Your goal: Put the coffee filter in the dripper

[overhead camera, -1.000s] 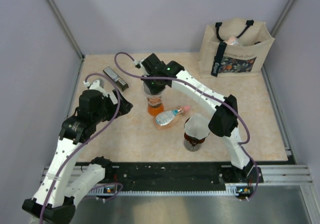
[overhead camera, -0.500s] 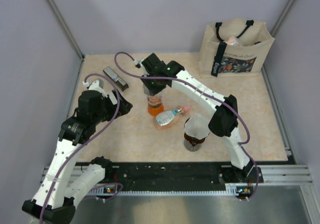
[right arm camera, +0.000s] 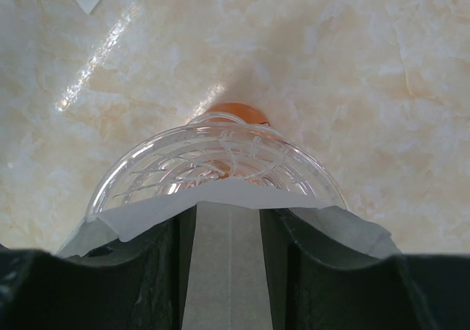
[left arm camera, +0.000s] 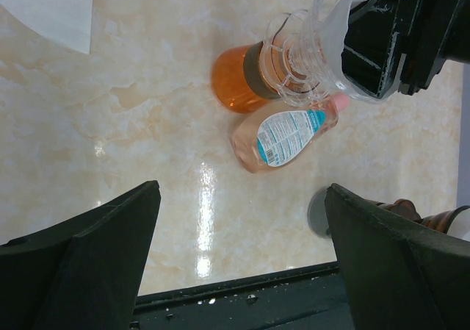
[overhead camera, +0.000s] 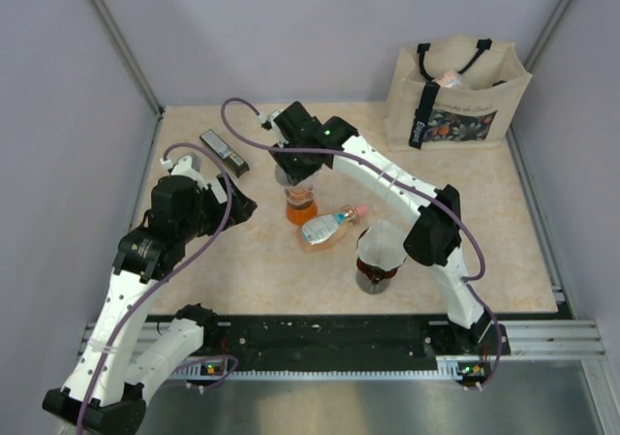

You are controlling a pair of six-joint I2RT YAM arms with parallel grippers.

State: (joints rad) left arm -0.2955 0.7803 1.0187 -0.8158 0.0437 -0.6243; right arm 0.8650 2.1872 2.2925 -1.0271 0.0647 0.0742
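1. Well, over on the left, the left gripper (left arm camera: 241, 190) hangs well above the marbled beige table (left arm camera: 132, 124). Its jaws are spread wide with nothing between them. A loose piece of white paper (left arm camera: 51, 10) lies on the table just beyond it.
2. Towards the middle, the right gripper (right arm camera: 228, 231) has its jaws parted inside the thin white paper coffee filter (right arm camera: 220, 198). The filter sits inside a clear ribbed glass cup (right arm camera: 213, 153).
3. That cup sits on top of a glass of orange liquid (overhead camera: 301, 205). A pink plastic soap bottle (overhead camera: 329, 228) lies on its side just beside the glass.
4. Further right, near the front edge, stands the dark amber-brown cone-shaped dripper (overhead camera: 372, 274), well apart from the coffee filter. Something pale shows at its mouth from above, but I can't tell what it is.
5. In the far right corner sits a cream printed tote bag (overhead camera: 455, 91).
6. By my reckoning the job is only part done. The coffee filter is being spread open in the clear cup. What's left is to finish opening it out there.
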